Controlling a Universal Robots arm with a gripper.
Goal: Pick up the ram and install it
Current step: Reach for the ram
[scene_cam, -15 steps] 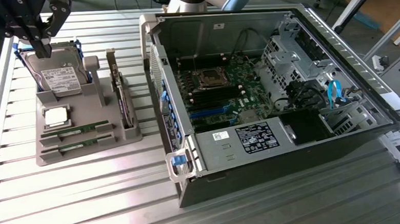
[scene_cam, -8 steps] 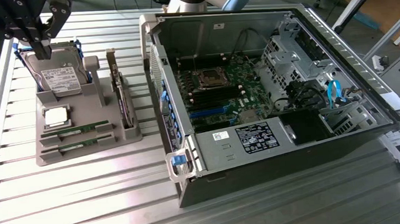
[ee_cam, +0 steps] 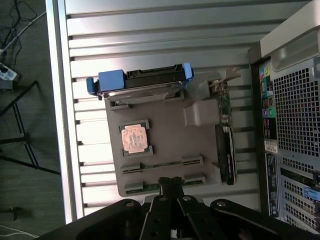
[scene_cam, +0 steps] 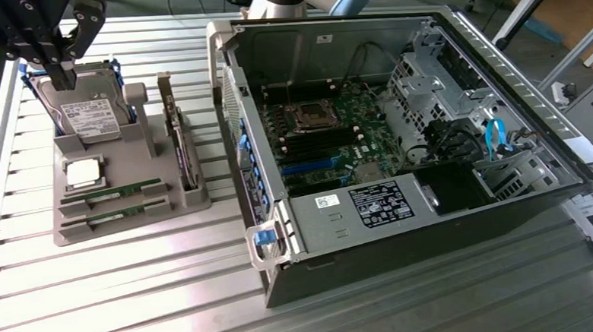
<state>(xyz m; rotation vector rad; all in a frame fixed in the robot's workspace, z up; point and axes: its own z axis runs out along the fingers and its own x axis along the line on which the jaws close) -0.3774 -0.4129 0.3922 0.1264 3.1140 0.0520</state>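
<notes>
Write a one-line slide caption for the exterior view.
Gripper above the parts holder carrying two ram sticks, beside the open computer case.

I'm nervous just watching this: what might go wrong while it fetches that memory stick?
The pincer hangs near the hard drive and might clip it. The two ram sticks lie side by side near the processor, so a slightly off grab could nudge a neighbour. The crowded computer case leaves little room.
</notes>
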